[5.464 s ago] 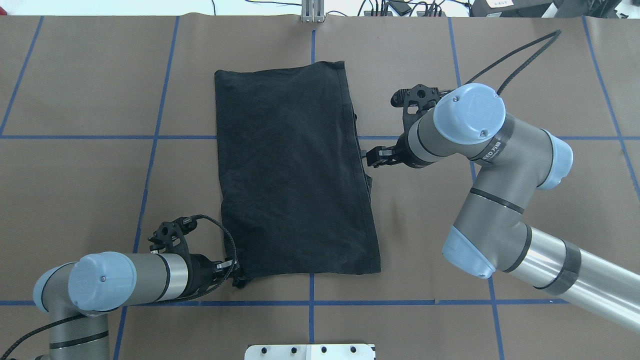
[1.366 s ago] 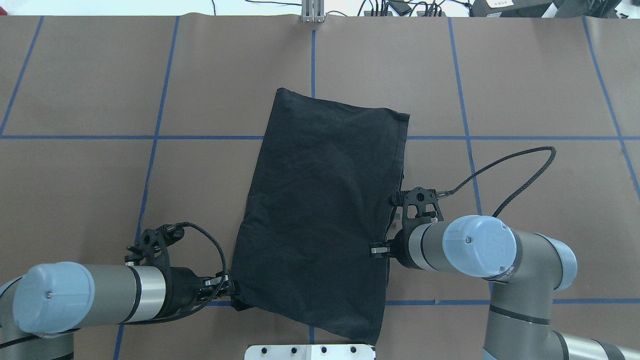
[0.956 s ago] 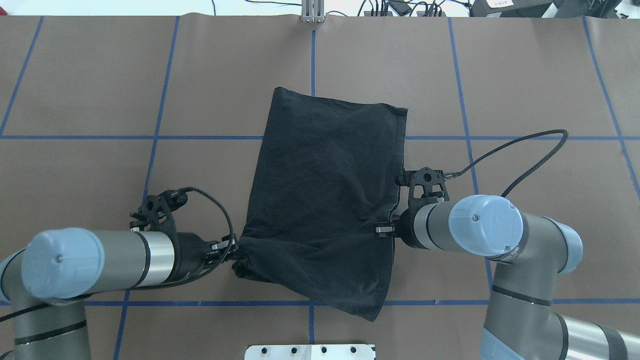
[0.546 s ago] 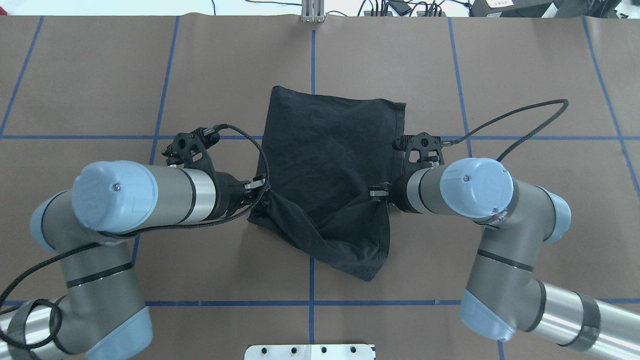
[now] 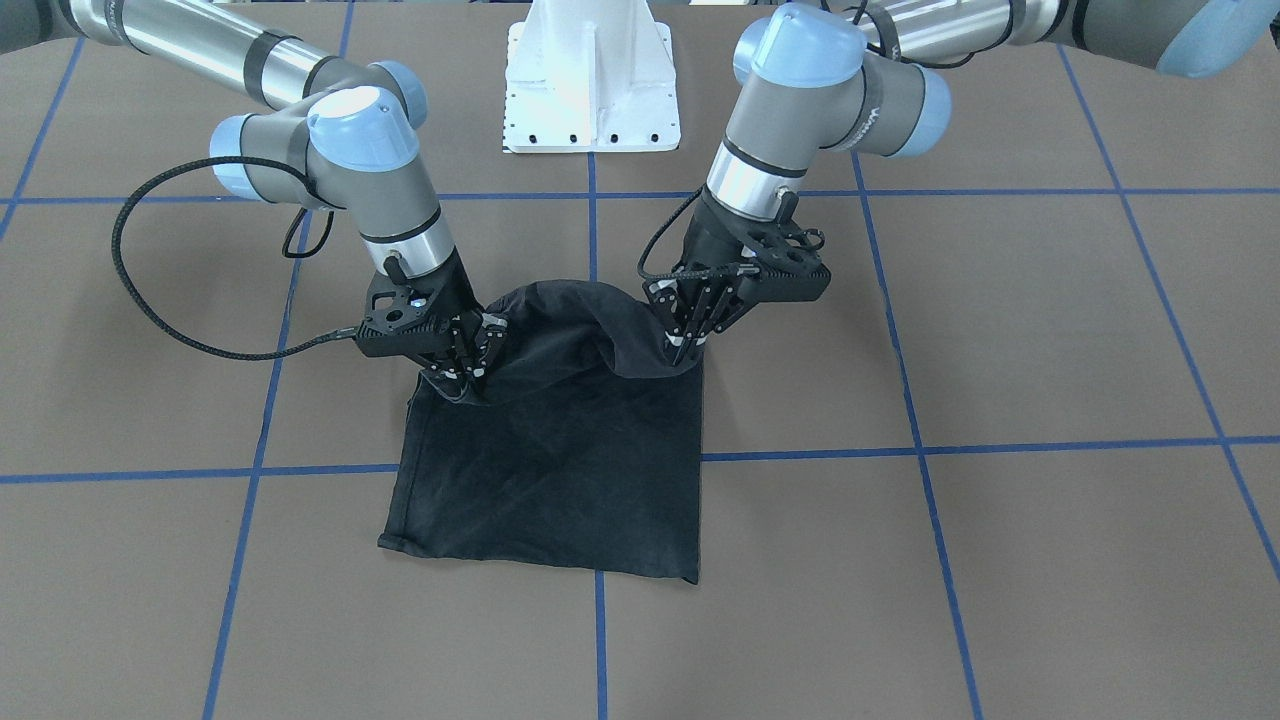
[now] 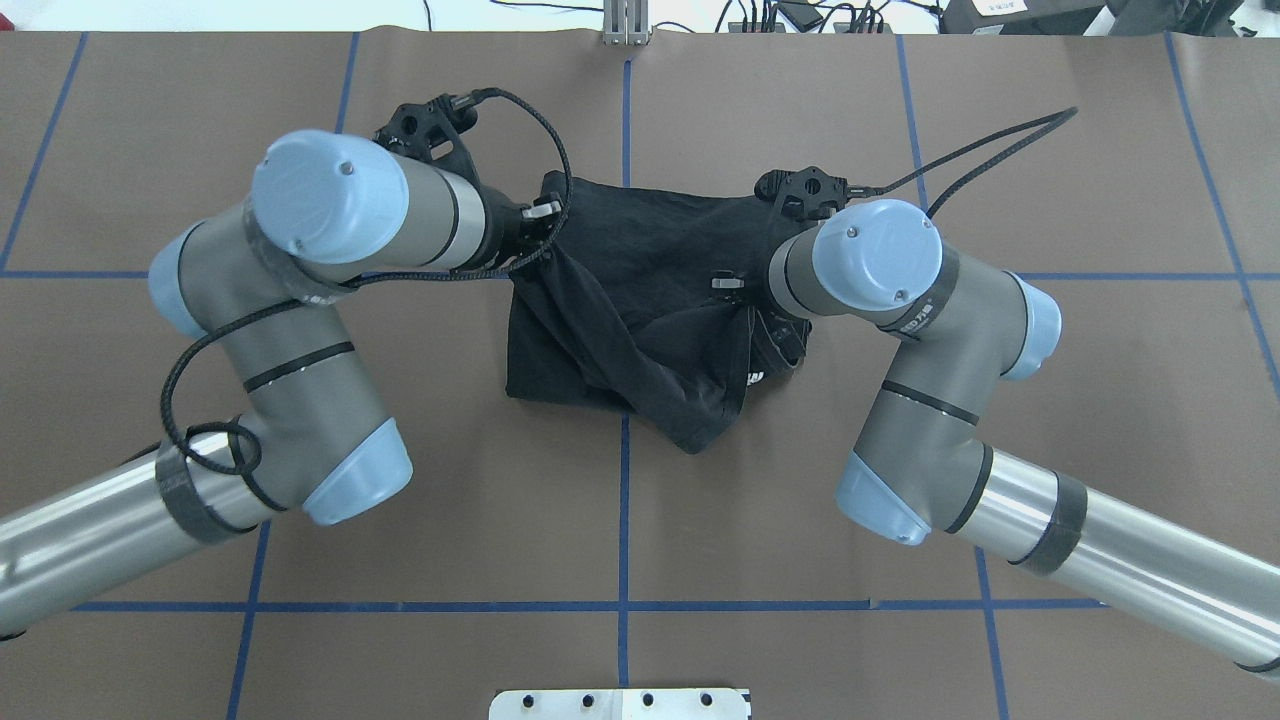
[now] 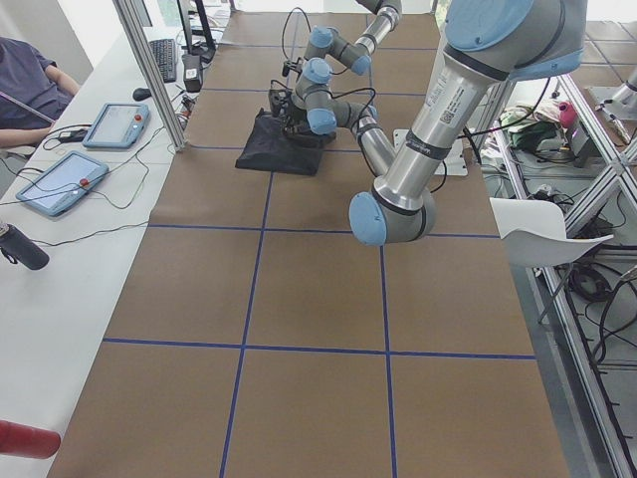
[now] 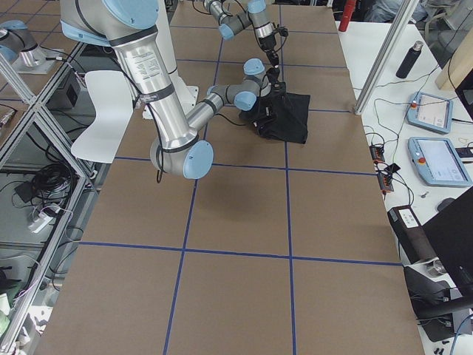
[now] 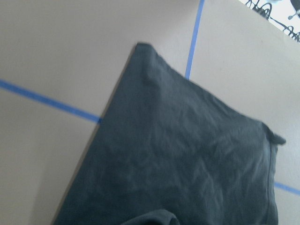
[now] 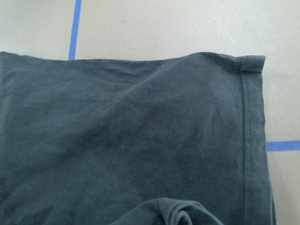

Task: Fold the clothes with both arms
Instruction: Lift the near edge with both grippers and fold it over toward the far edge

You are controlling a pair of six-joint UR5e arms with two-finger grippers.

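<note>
**Kid:** What are you doing right now?

**Me:** I am folding the black T-shirt in half. Closest to me is the part I picked up. It hangs in a loose loop between my two pincers, up off the brown table.

**Kid:** Are your pincers holding on?

**Me:** Yes. My left pincer is squeezed tight on one corner of the cloth. My right pincer is squeezed tight on the other corner. Both are up over the shirt.

**Kid:** Where is the rest of the shirt?

**Me:** It lies flat in the middle of the table, across a blue tape line. Farther out from me, its far edge is flat and straight.

**Kid:** So what comes next?

**Me:** I think I must carry my two corners out to that far edge. Both should go at the same speed, so the top half lands even. Then I lower them and let go. The loop in the middle is saggy and bunched. I guess I should pull it a bit tight first, or it will lie down with wrinkles.
</note>
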